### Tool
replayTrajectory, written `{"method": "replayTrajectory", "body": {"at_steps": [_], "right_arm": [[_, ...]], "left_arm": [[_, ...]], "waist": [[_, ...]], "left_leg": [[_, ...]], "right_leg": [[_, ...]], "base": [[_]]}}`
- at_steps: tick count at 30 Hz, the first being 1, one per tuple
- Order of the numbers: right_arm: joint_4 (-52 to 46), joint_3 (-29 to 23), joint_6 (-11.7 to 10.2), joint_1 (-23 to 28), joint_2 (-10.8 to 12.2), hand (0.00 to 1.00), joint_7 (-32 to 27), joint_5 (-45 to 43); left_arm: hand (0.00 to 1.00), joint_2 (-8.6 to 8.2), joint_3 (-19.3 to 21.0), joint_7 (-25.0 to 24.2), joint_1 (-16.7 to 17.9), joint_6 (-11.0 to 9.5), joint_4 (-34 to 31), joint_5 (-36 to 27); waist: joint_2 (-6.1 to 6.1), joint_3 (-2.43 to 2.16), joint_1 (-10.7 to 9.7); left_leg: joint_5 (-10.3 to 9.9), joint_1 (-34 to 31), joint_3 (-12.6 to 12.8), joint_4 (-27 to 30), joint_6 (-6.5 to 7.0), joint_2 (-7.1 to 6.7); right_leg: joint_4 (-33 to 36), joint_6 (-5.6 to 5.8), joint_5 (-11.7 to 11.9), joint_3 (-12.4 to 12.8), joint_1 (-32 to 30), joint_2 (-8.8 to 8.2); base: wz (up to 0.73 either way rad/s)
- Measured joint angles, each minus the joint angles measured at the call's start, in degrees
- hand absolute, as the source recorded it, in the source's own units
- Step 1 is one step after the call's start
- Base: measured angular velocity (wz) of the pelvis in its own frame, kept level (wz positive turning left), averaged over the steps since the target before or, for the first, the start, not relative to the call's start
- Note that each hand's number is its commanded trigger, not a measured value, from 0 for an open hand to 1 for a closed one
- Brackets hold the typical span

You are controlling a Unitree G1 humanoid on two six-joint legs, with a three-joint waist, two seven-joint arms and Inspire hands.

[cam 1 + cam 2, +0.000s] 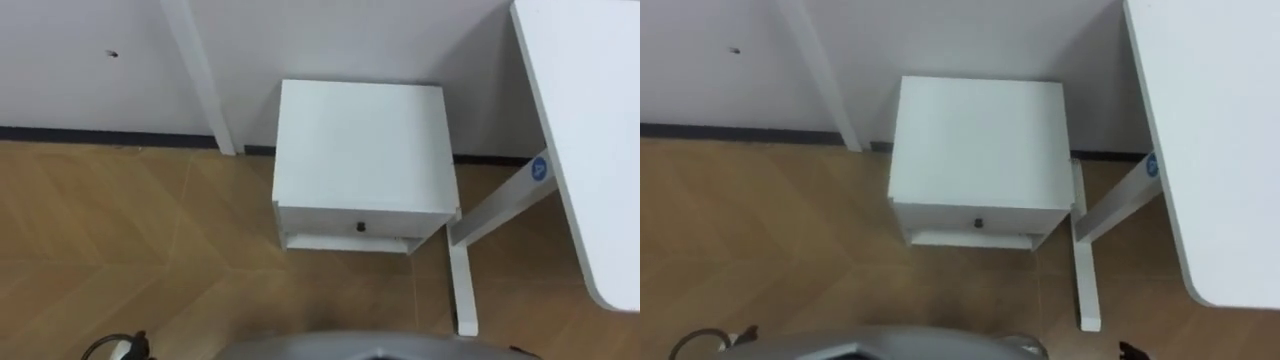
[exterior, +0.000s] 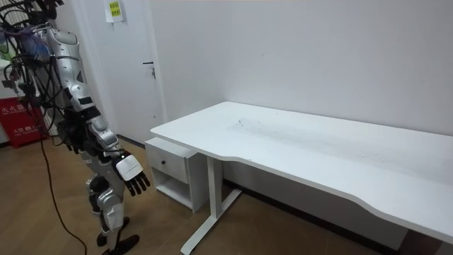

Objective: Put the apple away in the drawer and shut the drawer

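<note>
At 12 o'clock, cabinet (image 1: 360, 150) on floor, drawer (image 1: 350, 222) shut flush. Apple: cannot tell where; inside, or not yet fetched. Desk (image 1: 590, 130) at 2 o'clock. My right hand (image 2: 132, 176) hangs, fingers loose, empty. Best stay square to knob (image 1: 361, 227).

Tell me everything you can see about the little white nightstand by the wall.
The nightstand is a small white box-shaped cabinet with a smooth, bare top. Its single drawer has a small dark knob and looks shut, with an open shelf below. It stands upright on the wooden floor, back towards the wall, beside the white desk and close to its leg.
</note>
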Motion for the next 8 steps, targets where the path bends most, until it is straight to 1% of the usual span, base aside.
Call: {"method": "replayTrajectory", "body": {"at_steps": [4,8], "right_arm": [[0.1,-0.3,0.2,0.1,0.1,0.00,0.9,0.2],[0.1,-0.4,1.3,0.1,0.3,0.00,1.1,0.1]], "left_arm": [[0.00,-0.22,0.0,0.0,0.3,0.0,0.0,0.0],[0.00,-0.32,0.0,-0.5,0.5,0.0,0.0,0.0]], "waist": [[0.14,-0.05,0.0],[0.09,-0.02,0.0]], "left_leg": [[0.0,0.2,0.1,-0.1,-0.01,0.04],[0.0,0.9,0.1,-0.4,-0.03,0.04]], "right_leg": [[0.0,-0.01,0.0,0.1,0.1,0.12],[0.0,-0.01,0.0,0.1,0.5,0.10]], "base": [[0.00],[0.00]]}}
